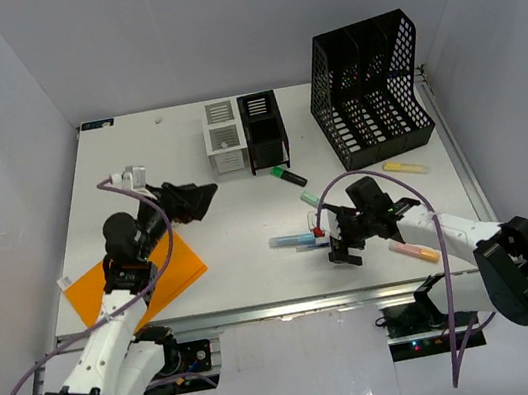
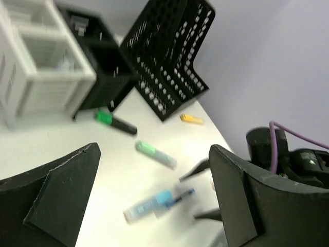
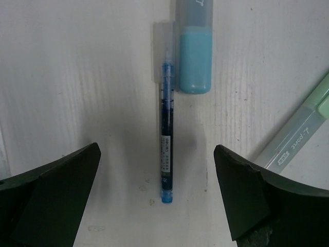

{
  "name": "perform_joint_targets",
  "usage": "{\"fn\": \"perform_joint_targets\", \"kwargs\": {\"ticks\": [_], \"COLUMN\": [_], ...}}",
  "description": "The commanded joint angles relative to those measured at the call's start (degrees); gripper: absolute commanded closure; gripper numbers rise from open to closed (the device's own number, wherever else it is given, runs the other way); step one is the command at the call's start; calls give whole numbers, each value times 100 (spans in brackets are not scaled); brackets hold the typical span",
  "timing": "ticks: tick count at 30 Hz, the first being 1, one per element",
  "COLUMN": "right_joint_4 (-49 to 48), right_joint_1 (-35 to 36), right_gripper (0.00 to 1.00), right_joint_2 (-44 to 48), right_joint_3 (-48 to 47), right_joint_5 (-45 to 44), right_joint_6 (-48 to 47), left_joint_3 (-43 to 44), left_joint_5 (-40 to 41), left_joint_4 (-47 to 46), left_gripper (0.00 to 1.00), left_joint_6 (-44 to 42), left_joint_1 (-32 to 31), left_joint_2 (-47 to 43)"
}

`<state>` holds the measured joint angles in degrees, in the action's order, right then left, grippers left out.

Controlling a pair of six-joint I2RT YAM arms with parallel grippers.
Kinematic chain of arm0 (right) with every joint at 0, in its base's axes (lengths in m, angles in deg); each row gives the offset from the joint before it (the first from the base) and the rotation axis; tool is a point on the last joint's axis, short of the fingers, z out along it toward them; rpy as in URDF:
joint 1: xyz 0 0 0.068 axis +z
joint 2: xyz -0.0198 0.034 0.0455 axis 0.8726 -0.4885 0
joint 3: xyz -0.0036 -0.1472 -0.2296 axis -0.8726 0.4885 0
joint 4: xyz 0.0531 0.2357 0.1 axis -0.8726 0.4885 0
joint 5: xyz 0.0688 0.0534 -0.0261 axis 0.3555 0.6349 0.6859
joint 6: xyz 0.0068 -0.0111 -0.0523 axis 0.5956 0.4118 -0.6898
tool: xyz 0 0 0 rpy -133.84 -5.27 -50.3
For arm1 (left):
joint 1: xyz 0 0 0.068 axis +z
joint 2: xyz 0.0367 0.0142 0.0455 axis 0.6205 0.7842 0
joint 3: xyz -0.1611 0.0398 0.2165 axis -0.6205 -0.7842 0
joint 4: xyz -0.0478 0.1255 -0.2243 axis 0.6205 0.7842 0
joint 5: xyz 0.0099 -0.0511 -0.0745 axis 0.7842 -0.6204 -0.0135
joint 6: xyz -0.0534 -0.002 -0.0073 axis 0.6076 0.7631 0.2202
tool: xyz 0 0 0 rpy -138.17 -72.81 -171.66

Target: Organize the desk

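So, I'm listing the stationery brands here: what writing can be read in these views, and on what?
"L-point", first letter unsure: on the pale green highlighter, right wrist view.
On the blue pen: barrel print, too small to read.
On the blue highlighter: mark cut off at the frame's top, unreadable.
Other views: nothing legible.
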<state>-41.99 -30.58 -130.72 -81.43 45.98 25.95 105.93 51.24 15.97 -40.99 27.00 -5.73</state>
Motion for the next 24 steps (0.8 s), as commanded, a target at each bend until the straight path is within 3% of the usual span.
{"fn": "perform_joint_targets", "kwargs": {"ticks": [1,8,16,21,24], "right_joint_4": [-506,-63,319,575,975], "right_joint_1": [115,147,147,155,138], "right_gripper": [4,34,73,88,90], "right_joint_2": [-384,-902,-985,-928,-918], "right_joint_3": [-156,-452,-494,-560,-688], "right_joint_5": [-568,-442,-371,-213,58], "right_joint_6": [243,114,-168,-382,-659], "left_joint_3": [-872,-1748,-2232,-2433,-2350], "left_joint_5": [-173,-62,-168,236,747], "left_joint_4": [1013,1247,845,405,377], "left_gripper": [2,2,12,19,19], "left_joint_6": [1160,2220,3392,4003,4068], "left_joint_1": [37,37,8,-427,-946], "left_joint_2": [-931,-1960,-1371,-964,-594]}}
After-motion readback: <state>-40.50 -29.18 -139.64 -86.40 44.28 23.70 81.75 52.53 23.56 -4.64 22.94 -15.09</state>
